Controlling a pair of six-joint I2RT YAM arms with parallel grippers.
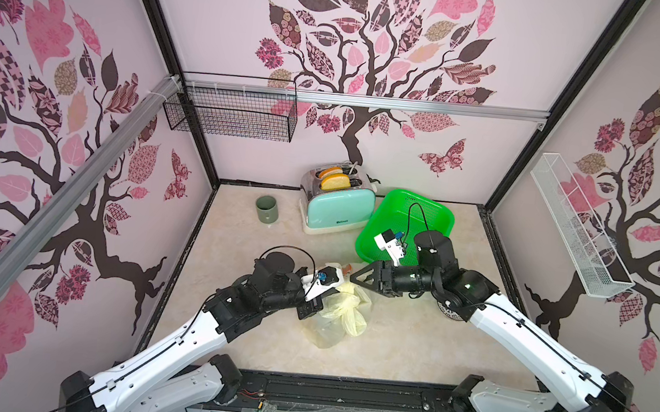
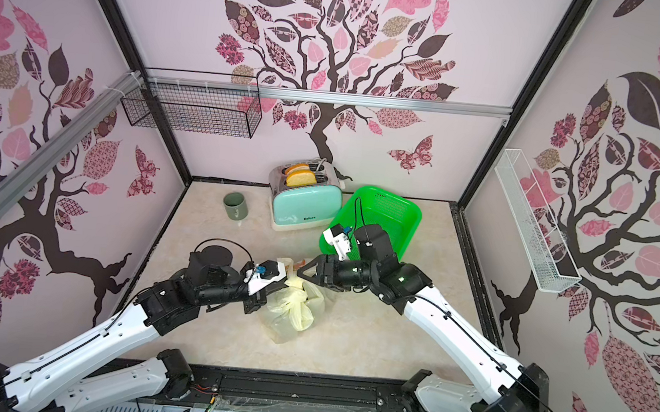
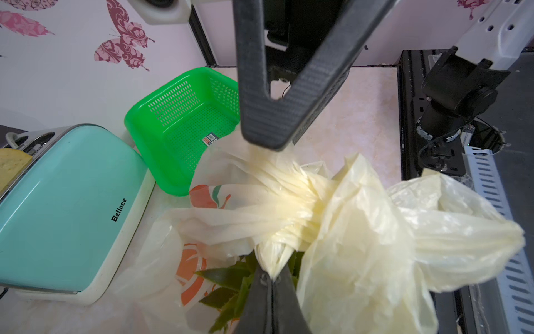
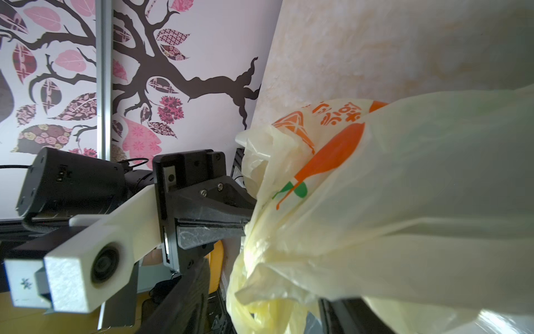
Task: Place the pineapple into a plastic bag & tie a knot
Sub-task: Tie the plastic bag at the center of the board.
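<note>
- Table: marbled top with the bagged fruit near its middle, between the two arms. The green basket sits behind it, apart from the bag
- Plastic bag: stands on the table in both top views, its pale-yellow handles drawn up over the mouth
- Pineapple: inside the bag, with only its green leaves showing under the gathered handles, so the bagging step looks done
- Knot: the handles are crossed and cinched into a tight bunch with loose ends flaring out. The step in hand reads as the right gripper moving to take hold of the bag again
- Right gripper: its fingers are apart, close to the gathered bag. They clamp no strand
- Left gripper: jaws pressed together on the bag's strand just under the knot, close above the leaves
- Next move, as a judgement: the right gripper takes hold for another pull. If the bunch then holds when both strands go slack, each arm lets go and backs off without dragging the thin film. If it loosens, it needs one more opposed pull
</note>
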